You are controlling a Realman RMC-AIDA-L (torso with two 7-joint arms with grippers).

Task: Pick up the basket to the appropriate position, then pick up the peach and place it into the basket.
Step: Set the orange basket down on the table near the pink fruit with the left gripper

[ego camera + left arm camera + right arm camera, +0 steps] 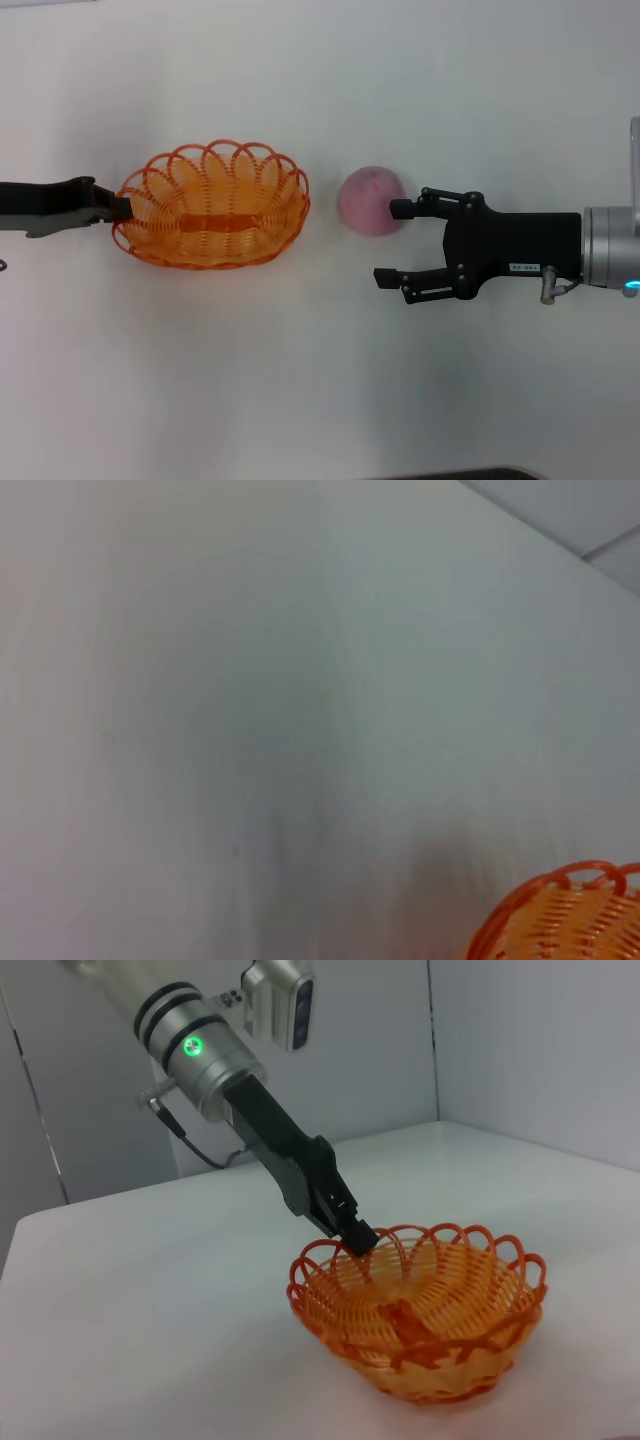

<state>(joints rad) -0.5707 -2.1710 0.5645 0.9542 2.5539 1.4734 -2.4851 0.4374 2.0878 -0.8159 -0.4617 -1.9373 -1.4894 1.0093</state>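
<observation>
The orange wire basket (215, 215) sits empty on the white table, left of centre in the head view. My left gripper (120, 208) is shut on its left rim. The right wrist view shows the same grip (357, 1237) on the basket (430, 1330). A corner of the basket shows in the left wrist view (565, 920). The pale pink peach (368, 200) lies on the table just right of the basket. My right gripper (392, 243) is open and empty at the peach's right side. Its far finger (402, 209) overlaps the peach's edge. The near finger lies clear of it.
The white table (300, 380) stretches around both things. A dark edge (450, 474) shows at the front of the head view. Pale walls (530, 1040) stand behind the table in the right wrist view.
</observation>
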